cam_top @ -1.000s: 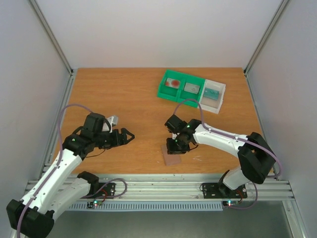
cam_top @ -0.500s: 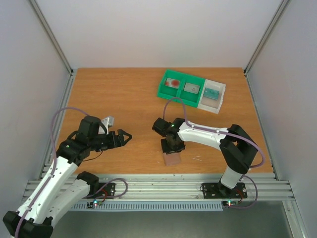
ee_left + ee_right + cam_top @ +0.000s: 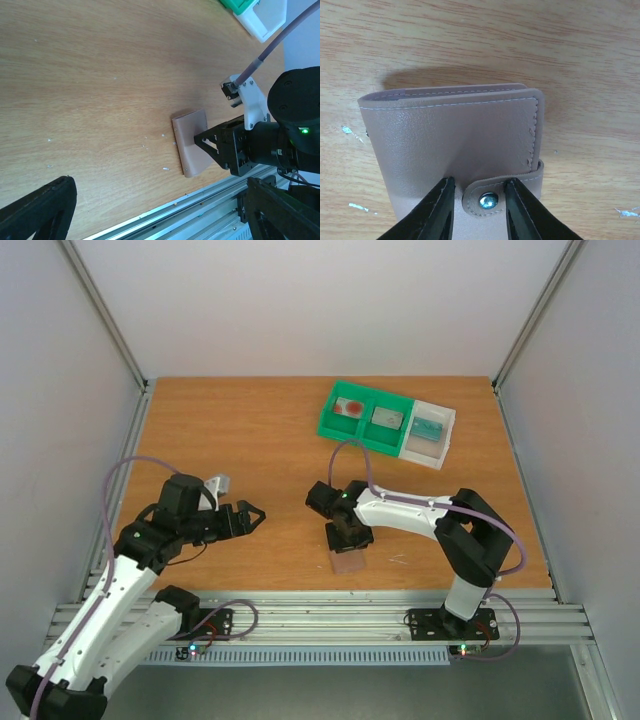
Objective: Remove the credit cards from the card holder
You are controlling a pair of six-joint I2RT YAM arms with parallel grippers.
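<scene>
Card holder shut (snap btwn r. fingers).

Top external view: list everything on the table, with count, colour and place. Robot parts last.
table: one, orange-brown wood, fills the workspace
card holder: one, pinkish-beige, snapped shut, near edge at centre
tray: one, green with a white end section, far right
cards: three, white with red blotch, grey, teal, one per tray compartment
left gripper: one, black, open, above bare table on the left
right gripper: one, black, on the card holder, fingers either side of the snap strap, grip unclear
</scene>
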